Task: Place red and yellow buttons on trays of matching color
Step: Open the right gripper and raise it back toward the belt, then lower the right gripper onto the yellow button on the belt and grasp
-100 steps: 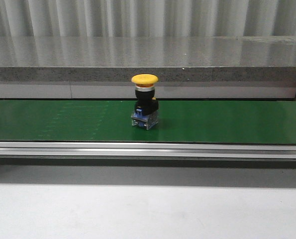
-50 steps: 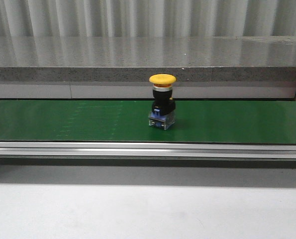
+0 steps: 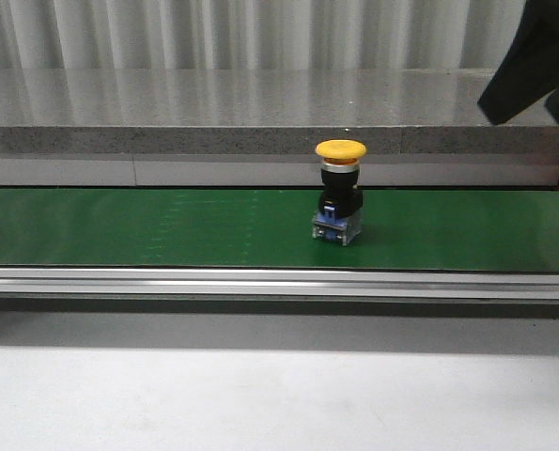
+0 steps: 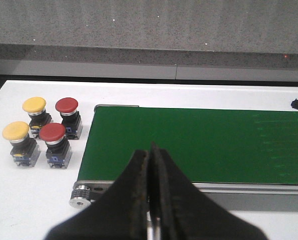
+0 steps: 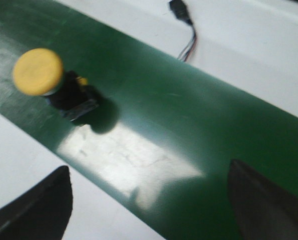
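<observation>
Yellow button (image 3: 340, 193) stands upright on the green conveyor belt (image 3: 119, 230), right of centre in the front view, nothing touching it. Right gripper (image 5: 149, 200) above the belt, fingers (image 5: 38, 210) spread wide, empty, the button beyond them. Left gripper (image 4: 150, 200) fingers pressed together on nothing, at the belt's end; two yellow and two red buttons (image 4: 63, 125) clustered on the white counter (image 4: 18, 200) beside it.

No readable text, labels or numbers anywhere.
</observation>
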You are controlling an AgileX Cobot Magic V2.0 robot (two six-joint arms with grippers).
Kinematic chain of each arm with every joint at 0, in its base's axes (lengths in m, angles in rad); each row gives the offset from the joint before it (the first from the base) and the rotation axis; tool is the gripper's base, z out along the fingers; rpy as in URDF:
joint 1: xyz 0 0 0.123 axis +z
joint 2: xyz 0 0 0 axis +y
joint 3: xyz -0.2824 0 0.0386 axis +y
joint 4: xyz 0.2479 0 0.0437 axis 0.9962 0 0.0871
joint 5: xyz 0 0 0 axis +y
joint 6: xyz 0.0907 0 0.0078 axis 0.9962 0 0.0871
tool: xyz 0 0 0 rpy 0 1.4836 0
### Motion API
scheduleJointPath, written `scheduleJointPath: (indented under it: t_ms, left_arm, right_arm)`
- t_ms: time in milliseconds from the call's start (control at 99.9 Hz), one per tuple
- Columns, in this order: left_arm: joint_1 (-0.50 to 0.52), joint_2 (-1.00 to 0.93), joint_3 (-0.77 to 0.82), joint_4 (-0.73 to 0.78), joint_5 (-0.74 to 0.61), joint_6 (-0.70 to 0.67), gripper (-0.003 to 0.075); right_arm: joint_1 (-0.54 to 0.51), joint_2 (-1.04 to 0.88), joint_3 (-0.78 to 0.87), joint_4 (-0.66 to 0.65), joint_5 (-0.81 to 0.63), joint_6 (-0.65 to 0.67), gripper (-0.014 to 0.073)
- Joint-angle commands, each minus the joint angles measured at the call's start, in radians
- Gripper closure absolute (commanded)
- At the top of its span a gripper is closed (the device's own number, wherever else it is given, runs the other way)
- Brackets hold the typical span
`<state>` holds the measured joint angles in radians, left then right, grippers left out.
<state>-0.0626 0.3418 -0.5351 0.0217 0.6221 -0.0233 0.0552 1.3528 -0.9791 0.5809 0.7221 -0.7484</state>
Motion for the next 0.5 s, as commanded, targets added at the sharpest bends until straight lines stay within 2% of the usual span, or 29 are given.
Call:
scheduleJointPath:
  t_ms: [0,280,491]
  left_arm:
    - [-0.007,0.005,-0.028,-0.009,-0.077,-0.001,0.0741]
    - [-0.007,0.005,-0.028,-0.009,-0.077,-0.001,0.0741]
    - [-0.007,0.005,-0.028,-0.009,-0.077,-0.001,0.0741]
  right_arm:
    - [0.047,0.002,-0.020,0.025,-0.020,-0.028,-0.0029]
    - [0.161,0.104,-0.023,0.026,-0.181,-0.028,-0.0029]
    - [0.221,0.155,-0.023,0.026,-0.243,-0.029,-0.0029]
